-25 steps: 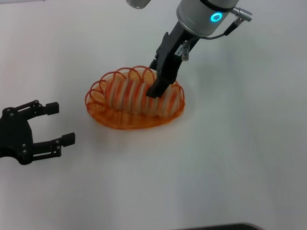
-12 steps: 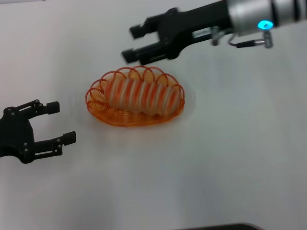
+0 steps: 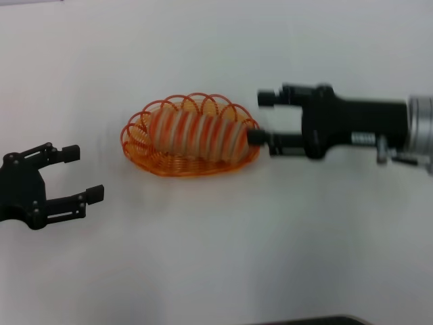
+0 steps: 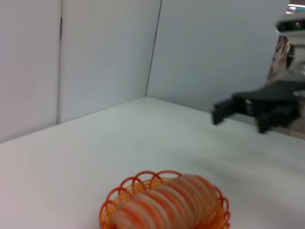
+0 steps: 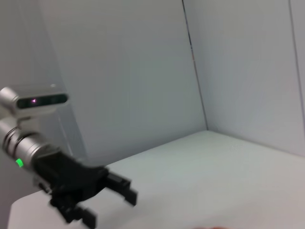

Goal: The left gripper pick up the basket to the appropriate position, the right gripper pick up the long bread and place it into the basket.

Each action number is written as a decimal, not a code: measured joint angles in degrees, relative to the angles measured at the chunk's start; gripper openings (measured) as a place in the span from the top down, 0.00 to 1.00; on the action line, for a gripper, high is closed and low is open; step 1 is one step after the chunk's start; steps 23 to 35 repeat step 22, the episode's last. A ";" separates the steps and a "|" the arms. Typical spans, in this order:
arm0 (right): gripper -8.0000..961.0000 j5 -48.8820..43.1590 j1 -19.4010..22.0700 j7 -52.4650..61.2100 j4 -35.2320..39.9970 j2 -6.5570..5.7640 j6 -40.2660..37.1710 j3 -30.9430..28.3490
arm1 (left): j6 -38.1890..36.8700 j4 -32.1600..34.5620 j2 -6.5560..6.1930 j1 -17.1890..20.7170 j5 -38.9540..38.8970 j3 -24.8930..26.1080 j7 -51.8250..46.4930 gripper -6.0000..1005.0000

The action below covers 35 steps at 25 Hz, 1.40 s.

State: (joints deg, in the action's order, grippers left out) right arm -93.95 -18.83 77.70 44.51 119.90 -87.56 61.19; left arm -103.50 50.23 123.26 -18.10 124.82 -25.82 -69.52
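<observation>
The basket [image 3: 191, 137] sits on the white table [image 3: 223, 257], a bit toward the far side and near the middle. The long bread [image 3: 196, 134] lies inside it, end to end, with the looped rim standing up all around it. In the left wrist view the bread [image 4: 167, 205] fills most of the basket [image 4: 164, 202].

The right gripper [image 3: 262, 118] is on the right side of the basket, lying flat and pointing at it. Its two fingers are apart and hold nothing. The near finger tip looks to be just at the basket's right rim, but I cannot tell if it touches. The far finger is just past the rim. The left wrist view shows this gripper [image 4: 224, 110] far off.

The left gripper [image 3: 78, 175] is at the left edge of the head view, well apart from the basket. Its fingers are spread wide and it holds nothing. The right wrist view shows it [image 5: 114, 200] low by the table, far away.

There is a lot of bare table in front of the basket, to its left, and behind it.

One second ago the right gripper was reaching down into the basket on the bread. Half a second ago it was up behind the basket. Now it has swung round to the right side. The basket, the bread and the left gripper have stayed put
</observation>
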 joint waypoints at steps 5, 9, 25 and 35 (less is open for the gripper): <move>0.19 0.15 2.53 -11.79 -9.09 -0.21 -1.73 -1.51 | 2.13 -1.45 -0.15 -0.33 1.43 -0.26 -0.15 0.15; 0.19 0.17 4.02 -18.64 -12.73 -0.26 -2.59 -3.34 | 2.67 -2.29 -0.21 -0.34 1.47 -0.12 -0.46 0.15; 0.19 -7.16 7.70 -20.13 -9.12 -0.88 -4.87 -8.58 | 3.04 -5.13 -0.19 -0.43 1.48 -0.50 -2.07 0.15; 0.19 -7.16 7.70 -20.13 -9.12 -0.88 -4.87 -8.58 | 3.04 -5.13 -0.19 -0.43 1.48 -0.50 -2.07 0.15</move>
